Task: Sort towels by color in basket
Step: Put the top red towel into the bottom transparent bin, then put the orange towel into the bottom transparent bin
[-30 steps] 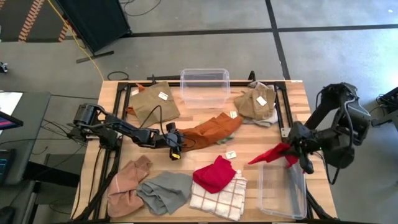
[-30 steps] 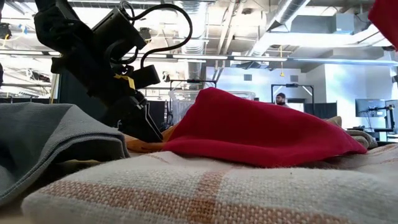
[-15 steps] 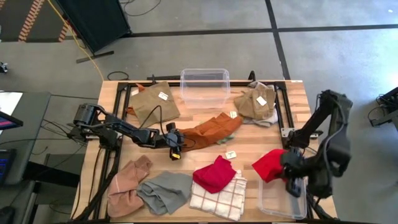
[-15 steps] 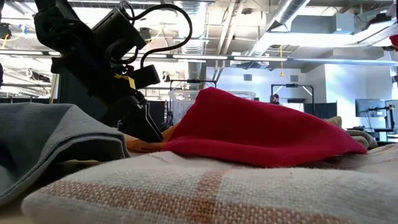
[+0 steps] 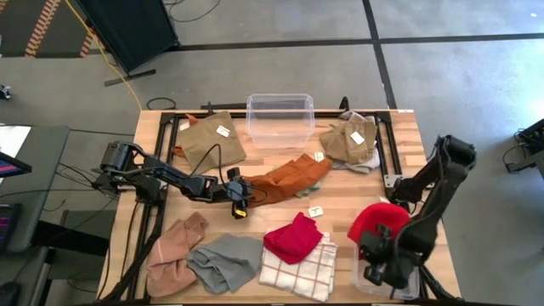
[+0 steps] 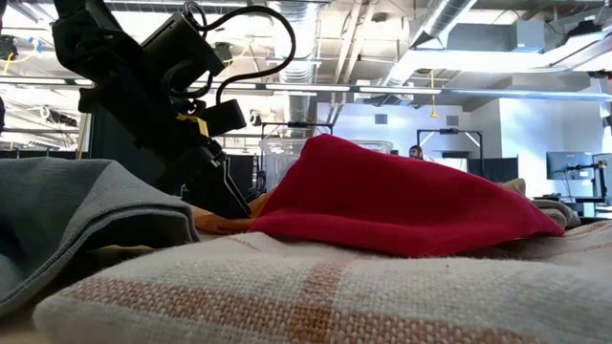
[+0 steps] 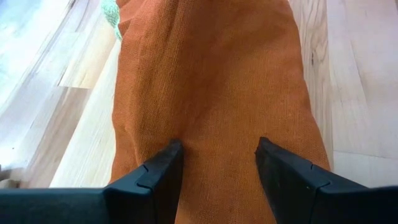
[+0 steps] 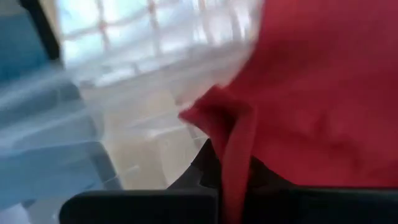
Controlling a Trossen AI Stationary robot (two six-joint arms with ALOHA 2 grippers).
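My right gripper (image 5: 375, 245) is shut on a red towel (image 5: 379, 218) over the clear bin (image 5: 399, 285) at the table's near right. In the right wrist view the red towel (image 8: 311, 93) fills the right of the picture, beside the bin (image 8: 124, 130). My left gripper (image 5: 243, 192) is open at the left end of a long rust-orange towel (image 5: 289, 177) lying flat mid-table. Its fingers stand either side of a ridge in that towel (image 7: 214, 93). A second red towel (image 5: 293, 237) lies on the checked one (image 5: 299, 269). My right gripper pinches a bunched fold of the red towel (image 8: 231, 146) between its two fingers. The cloth is lifted clear and spreads beyond the fingers over the bin. My left gripper's open fingertips (image 7: 163, 163) sit at the rust-orange towel's surface; I cannot tell whether they touch it.
A second clear bin (image 5: 280, 117) stands at the far edge. A tan towel (image 5: 209, 136) lies far left, a beige one (image 5: 349, 138) far right. Grey (image 5: 225, 260) and pink (image 5: 174, 249) towels lie near left. A white tag (image 5: 316, 211) lies mid-table. A person (image 6: 415, 152) stands in the room behind.
My right arm has swung from the table's right side toward the near edge and a little left, carrying the red towel. The towel, stretched out sideways before, is now bunched over the near right bin. The left arm has kept still.
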